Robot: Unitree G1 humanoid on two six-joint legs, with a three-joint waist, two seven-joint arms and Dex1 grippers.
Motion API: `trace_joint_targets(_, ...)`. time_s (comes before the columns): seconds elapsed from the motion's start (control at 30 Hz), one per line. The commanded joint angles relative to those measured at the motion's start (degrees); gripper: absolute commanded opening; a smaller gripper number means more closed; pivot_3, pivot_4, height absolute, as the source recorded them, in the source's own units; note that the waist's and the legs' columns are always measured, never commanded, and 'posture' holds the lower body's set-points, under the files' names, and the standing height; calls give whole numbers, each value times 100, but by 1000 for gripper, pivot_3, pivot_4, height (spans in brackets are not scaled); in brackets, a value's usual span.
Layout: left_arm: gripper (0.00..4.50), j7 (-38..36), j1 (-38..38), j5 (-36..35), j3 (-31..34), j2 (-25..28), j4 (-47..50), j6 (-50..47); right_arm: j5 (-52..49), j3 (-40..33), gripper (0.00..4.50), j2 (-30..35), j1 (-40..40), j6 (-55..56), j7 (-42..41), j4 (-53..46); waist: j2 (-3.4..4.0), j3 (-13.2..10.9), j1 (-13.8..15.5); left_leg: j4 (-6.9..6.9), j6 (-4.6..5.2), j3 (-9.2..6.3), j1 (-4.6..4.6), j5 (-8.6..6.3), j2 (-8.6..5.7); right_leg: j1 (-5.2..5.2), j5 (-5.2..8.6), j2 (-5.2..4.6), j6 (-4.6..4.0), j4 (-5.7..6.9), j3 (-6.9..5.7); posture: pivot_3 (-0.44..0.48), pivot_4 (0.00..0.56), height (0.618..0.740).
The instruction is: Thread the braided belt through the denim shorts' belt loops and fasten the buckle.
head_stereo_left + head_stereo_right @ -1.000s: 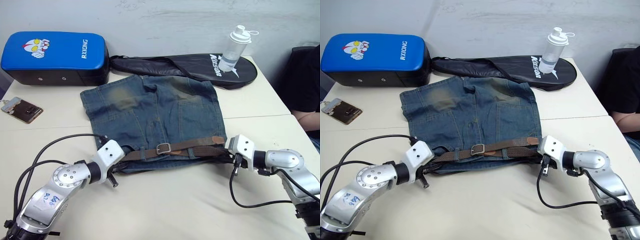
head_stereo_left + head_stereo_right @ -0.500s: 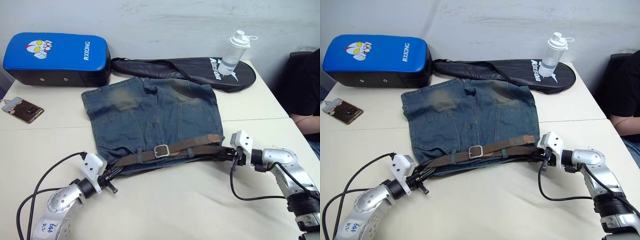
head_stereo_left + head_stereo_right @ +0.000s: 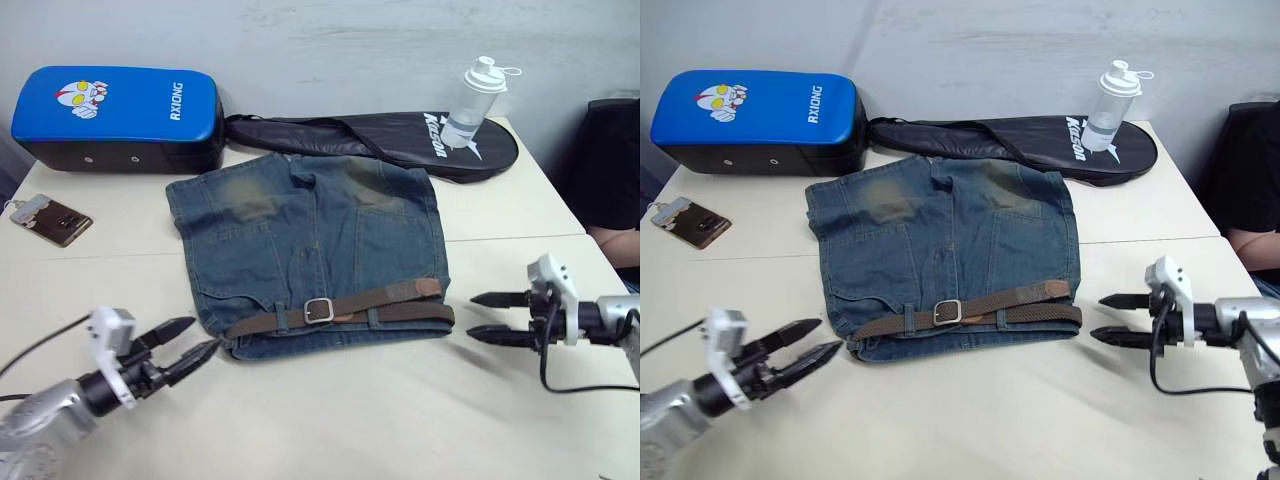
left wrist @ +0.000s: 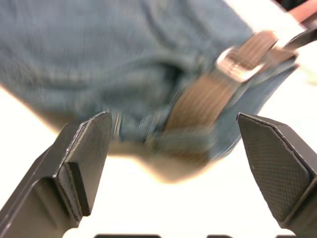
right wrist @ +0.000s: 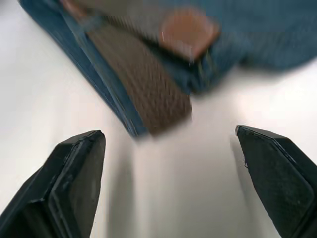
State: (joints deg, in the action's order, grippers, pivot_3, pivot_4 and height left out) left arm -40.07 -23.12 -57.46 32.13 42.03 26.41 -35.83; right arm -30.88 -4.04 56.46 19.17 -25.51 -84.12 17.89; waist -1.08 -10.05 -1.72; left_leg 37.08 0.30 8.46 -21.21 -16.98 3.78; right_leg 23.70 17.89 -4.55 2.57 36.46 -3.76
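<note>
The denim shorts (image 3: 300,225) lie flat on the table, waistband toward me. The braided belt (image 3: 400,305) runs along the waistband under the belt loops (image 3: 373,314), its silver buckle (image 3: 318,311) closed near the middle and its brown tip (image 3: 427,288) at the right end. My left gripper (image 3: 185,345) is open above the table just left of the waistband's corner, holding nothing. To the right of the shorts, a short gap away, my right gripper (image 3: 490,316) is open and empty too. The left wrist view has belt and buckle (image 4: 237,62) ahead of the spread fingers.
A blue pad (image 3: 115,115) and a black racket bag (image 3: 400,135) with a clear bottle (image 3: 467,100) on it lie behind the shorts. A phone (image 3: 50,220) sits at the left. A person's arm (image 3: 612,240) shows at the right edge.
Both grippers have opened, let go of the waistband ends and pulled back outward, away from the shorts. The belted waistband now lies flat on the table.
</note>
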Motion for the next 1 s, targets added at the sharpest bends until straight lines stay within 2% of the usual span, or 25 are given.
trace_joint_targets(0.03,4443,-6,15,-1108,968,289,67,-518,-428,-263,4500,105,439,-666,-158,-328,21,-19,-22,0,0,0,-1,0,1,2,0,1,-1,0,0,0,150,740)
trace_joint_targets(0.13,4443,344,502,-1224,951,378,75,-571,-452,-243,4500,-224,962,-1005,291,-440,39,-30,-11,-2,-4,0,0,-2,-2,3,3,0,-5,0,0,0,150,740)
trace_joint_targets(0.23,4443,954,1239,-770,32,347,303,-690,-1,107,4500,-712,1237,-862,950,-713,39,-30,16,-2,-9,0,0,-4,-2,2,3,2,-4,0,-1,0,150,740)
trace_joint_targets(0.3,4443,1280,1615,-148,-722,293,394,-696,297,226,4500,-1035,1301,-567,1329,-691,38,-29,24,-2,-13,-1,-6,-6,-6,2,1,1,-1,-2,-1,0,150,740)
trace_joint_targets(0.33,4196,1417,1752,148,-1050,254,382,-697,391,258,4257,-1160,1281,-427,1425,-681,38,-29,21,-2,-13,-1,-7,-5,-7,0,-2,1,4,-8,-2,0,150,740)
trace_joint_targets(0.4,3645,1432,1804,473,-1381,235,361,-686,509,298,3678,-1270,1200,-230,1452,-699,38,-29,12,-2,-31,8,-18,5,-10,3,-7,2,13,-20,3,0,150,740)
trace_joint_targets(0.47,2751,1349,1750,670,-1584,212,371,-656,581,328,2707,-1355,1092,-115,1472,-759,38,-29,3,-2,-29,11,-34,3,-8,13,-8,8,18,-36,3,0,150,740)
trace_joint_targets(0.57,1174,1018,1464,1045,-1904,443,534,-662,565,361,965,-1376,768,-111,1387,-980,38,-30,-6,-3,-24,19,-41,1,-2,17,-5,16,23,-52,4,0,150,740)
trace_joint_targets(0.6,866,857,1258,1296,-2029,582,516,-587,624,438,573,-1317,595,-69,1307,-1069,38,-30,-4,-3,-21,20,-41,-1,-2,18,-1,17,28,-53,6,0,150,740)
trace_joint_targets(0.63,368,688,1055,1538,-2157,697,452,-460,722,517,77,-1265,426,22,1258,-1115,38,-30,-3,-3,-20,20,-41,-2,-2,19,-1,18,28,-54,6,0,150,740)
trace_joint_targets(0.67,17,529,823,1794,-2313,800,333,-310,805,598,0,-1221,251,79,1215,-1153,38,-30,1,-3,-20,20,-41,-2,-2,19,-1,18,29,-54,6,0,150,740)
trace_joint_targets(0.73,17,356,465,2430,-2660,948,-16,152,872,688,0,-1192,2,83,1160,-1192,38,-30,3,-3,-21,20,-41,-3,-2,21,0,18,28,-54,6,0,150,740)
trace_joint_targets(0.83,17,327,142,3343,-3092,1023,-779,961,1588,947,0,-1172,-129,659,1594,-713,55,-20,-2,-5,-27,20,-31,-20,-3,15,1,15,26,-53,7,0,150,740)
trace_joint_targets(0.9,17,370,124,3924,-3262,982,-1287,1634,1903,1000,0,-1192,-112,918,1913,-417,83,32,-25,-6,-7,22,3,-54,-4,-14,2,10,25,-57,12,0,150,740)
trace_joint_targets(1.0,17,492,232,4578,-3372,955,-1812,2515,2060,1005,0,-1212,-28,1113,2098,-173,100,132,-36,-13,-34,24,45,-78,-4,-44,5,10,20,-62,17,0,150,740)
